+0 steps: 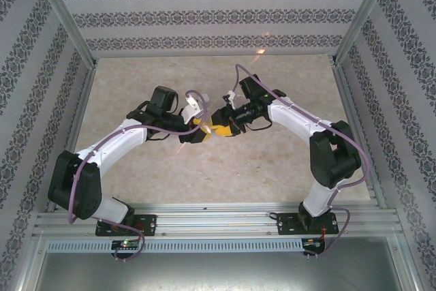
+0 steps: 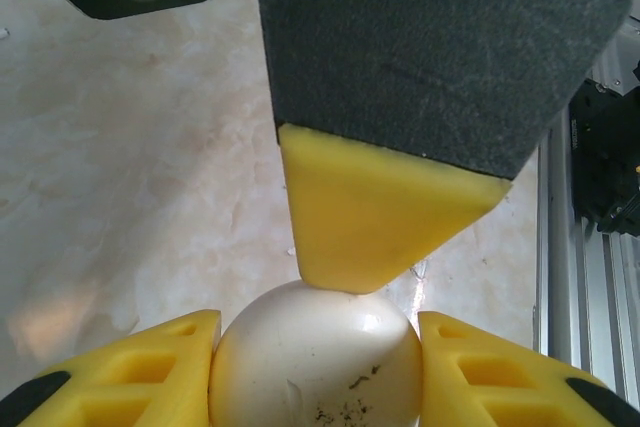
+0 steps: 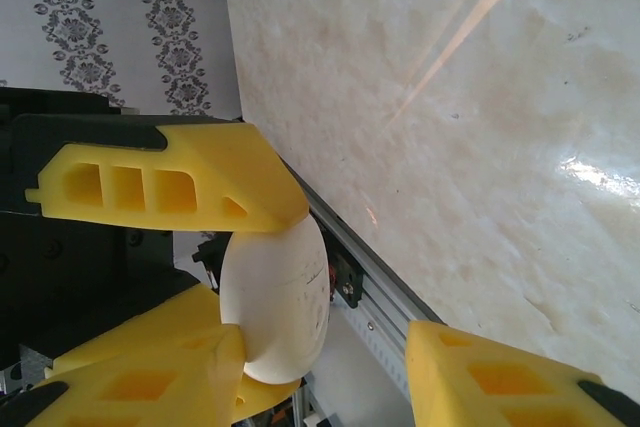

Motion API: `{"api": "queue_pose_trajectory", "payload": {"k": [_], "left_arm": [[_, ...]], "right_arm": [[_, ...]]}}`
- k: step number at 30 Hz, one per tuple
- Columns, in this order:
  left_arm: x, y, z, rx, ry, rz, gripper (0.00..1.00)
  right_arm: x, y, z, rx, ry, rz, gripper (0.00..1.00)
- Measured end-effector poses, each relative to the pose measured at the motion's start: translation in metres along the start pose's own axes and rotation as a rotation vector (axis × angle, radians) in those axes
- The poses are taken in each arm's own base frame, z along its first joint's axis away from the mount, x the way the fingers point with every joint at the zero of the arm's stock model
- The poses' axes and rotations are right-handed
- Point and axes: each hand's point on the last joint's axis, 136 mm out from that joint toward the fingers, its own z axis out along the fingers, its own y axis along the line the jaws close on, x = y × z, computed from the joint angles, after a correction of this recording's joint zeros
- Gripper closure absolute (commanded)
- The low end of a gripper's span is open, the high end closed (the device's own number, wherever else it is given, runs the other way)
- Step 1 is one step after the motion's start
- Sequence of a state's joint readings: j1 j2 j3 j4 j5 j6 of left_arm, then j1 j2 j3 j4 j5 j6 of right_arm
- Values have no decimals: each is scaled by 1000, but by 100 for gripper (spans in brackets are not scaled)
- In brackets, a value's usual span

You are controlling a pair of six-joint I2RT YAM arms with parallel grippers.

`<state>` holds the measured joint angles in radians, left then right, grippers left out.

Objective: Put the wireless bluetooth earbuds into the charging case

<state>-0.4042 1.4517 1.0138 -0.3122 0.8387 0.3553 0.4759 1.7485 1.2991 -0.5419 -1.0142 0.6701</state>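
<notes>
Gripped by the left jaws, bottom centre of the left wrist view: round white charging case (image 2: 315, 367), clear of the tabletop (image 2: 120, 197). Touched on top by one yellow fingertip (image 2: 370, 217) of the right jaws, spread wide, not clamping.

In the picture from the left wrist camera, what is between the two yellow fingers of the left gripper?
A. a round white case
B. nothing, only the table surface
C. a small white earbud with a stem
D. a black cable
A: in the left wrist view the left gripper is clamped on a round white case, which fills the gap and touches the yellow finger on each side.
</notes>
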Motion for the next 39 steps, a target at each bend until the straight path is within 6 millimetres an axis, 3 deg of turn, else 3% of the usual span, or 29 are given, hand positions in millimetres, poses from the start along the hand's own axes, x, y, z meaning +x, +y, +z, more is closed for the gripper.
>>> {"api": "queue_pose_trajectory", "payload": {"k": [9,15,22,25,30,35,39], "left_arm": [[-6,-9,2,46,-35,6,60],[-7,-10,3,47,-34,3,59],[-9,-7,-1,6,-33,6,35],[-20,-5,-13,-54,-56,4,26],[-56,2,-48,-189,-152,-89,28],[-92,15,-87,-277,-309,-320,35],[-104,12,-97,-248,-404,-493,39]], "right_arm": [[11,8,12,-6,38,-32,52],[10,11,12,-12,36,-60,83],[6,13,12,-11,19,-74,94],[1,14,11,-9,-7,-86,97],[-4,25,-6,-35,-123,-136,99],[-18,61,-35,-110,-295,-247,99],[-30,93,-50,-185,-395,-328,99]]}}
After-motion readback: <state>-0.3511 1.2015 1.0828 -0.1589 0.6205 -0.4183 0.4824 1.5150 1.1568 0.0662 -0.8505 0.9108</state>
